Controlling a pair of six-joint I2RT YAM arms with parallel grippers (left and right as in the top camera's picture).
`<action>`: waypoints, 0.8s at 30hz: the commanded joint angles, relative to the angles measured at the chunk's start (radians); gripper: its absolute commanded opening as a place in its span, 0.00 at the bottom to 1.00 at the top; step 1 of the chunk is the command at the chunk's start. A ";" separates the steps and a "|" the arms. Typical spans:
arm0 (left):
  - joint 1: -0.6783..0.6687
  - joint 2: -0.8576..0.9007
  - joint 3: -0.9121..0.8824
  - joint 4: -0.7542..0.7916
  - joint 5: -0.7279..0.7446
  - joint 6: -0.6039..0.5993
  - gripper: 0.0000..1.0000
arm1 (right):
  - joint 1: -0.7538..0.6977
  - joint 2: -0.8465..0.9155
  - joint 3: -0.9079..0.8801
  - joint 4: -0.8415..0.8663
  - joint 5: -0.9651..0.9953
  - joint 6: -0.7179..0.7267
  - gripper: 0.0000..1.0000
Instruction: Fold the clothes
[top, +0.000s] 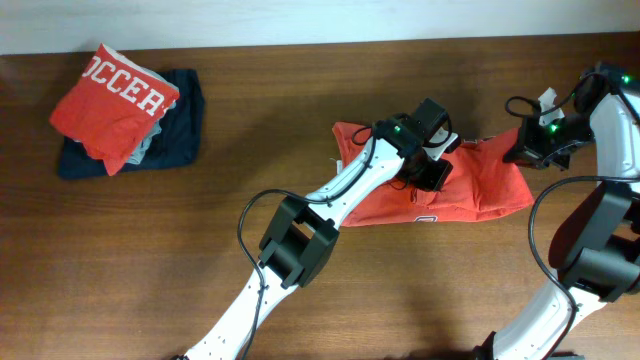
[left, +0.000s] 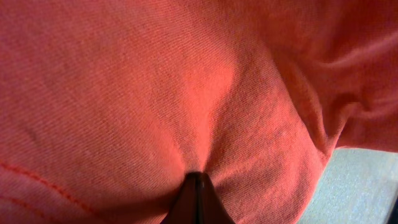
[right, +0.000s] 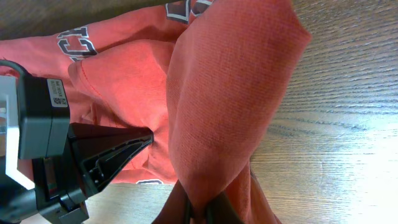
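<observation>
The clothes, a coral-red T-shirt (top: 480, 190), lie partly bunched on the wooden table right of centre. My left gripper (top: 432, 172) is shut on a pinch of the shirt's fabric near its middle; in the left wrist view the closed jaws (left: 198, 180) bite into a pucker of red cloth (left: 155, 93). My right gripper (top: 522, 150) is shut on the shirt's right edge. In the right wrist view its fingers (right: 202, 208) hold a raised fold of the shirt (right: 230, 93), with dark-edged lettering (right: 78, 43) showing on the cloth behind.
At the back left lies a folded red shirt with white lettering (top: 112, 100) on top of a dark navy folded garment (top: 180, 135). The black left gripper body (right: 93, 158) sits close beside the right one. Bare wooden table (top: 200, 260) surrounds them.
</observation>
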 joint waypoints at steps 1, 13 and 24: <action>0.015 0.032 0.022 -0.014 0.016 0.012 0.01 | 0.006 -0.008 0.023 -0.005 -0.020 -0.003 0.04; 0.040 0.018 0.136 0.015 -0.040 -0.008 0.01 | 0.006 -0.008 0.023 -0.008 -0.020 -0.003 0.04; 0.037 0.140 0.136 0.079 -0.040 -0.011 0.01 | 0.012 -0.008 0.023 -0.008 -0.020 -0.003 0.04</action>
